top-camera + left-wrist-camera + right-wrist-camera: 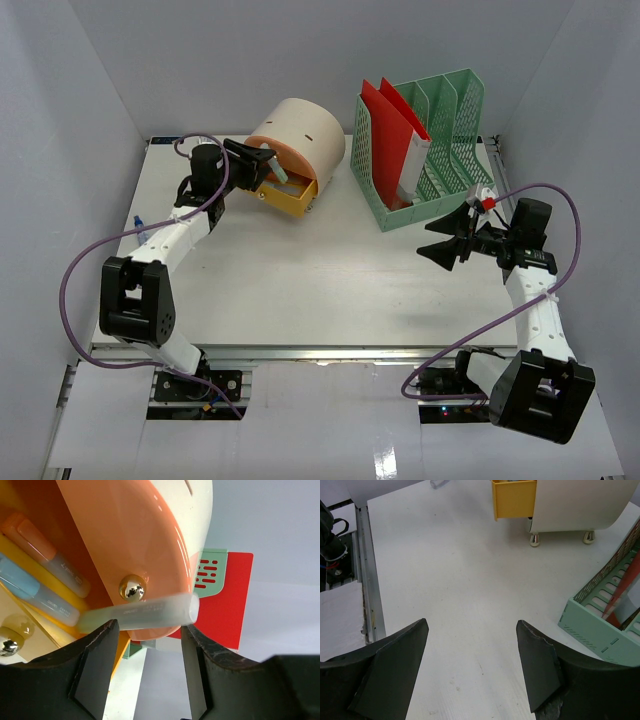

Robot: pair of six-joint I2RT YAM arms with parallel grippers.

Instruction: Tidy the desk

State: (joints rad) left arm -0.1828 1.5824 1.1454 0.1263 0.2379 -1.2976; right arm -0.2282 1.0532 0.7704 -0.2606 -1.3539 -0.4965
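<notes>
The white desk [300,290] carries a round cream and peach organiser [300,135] with its yellow drawer [290,195] pulled open. My left gripper [262,165] hovers at that drawer, open. In the left wrist view a pale green marker [140,612] lies crosswise just past the fingertips of the left gripper [150,627], not pinched, one end reaching into the drawer [30,630] beside an orange highlighter [45,555] and a blue highlighter [35,592]. My right gripper [450,240] stands open above bare desk [460,570], and in its own view this right gripper [472,625] has nothing between its fingers.
A green file rack [430,150] holding red folders [395,115] stands at the back right, close to the right gripper. A blue pen [138,225] lies at the desk's left edge. The aluminium rail [367,580] runs along the front edge.
</notes>
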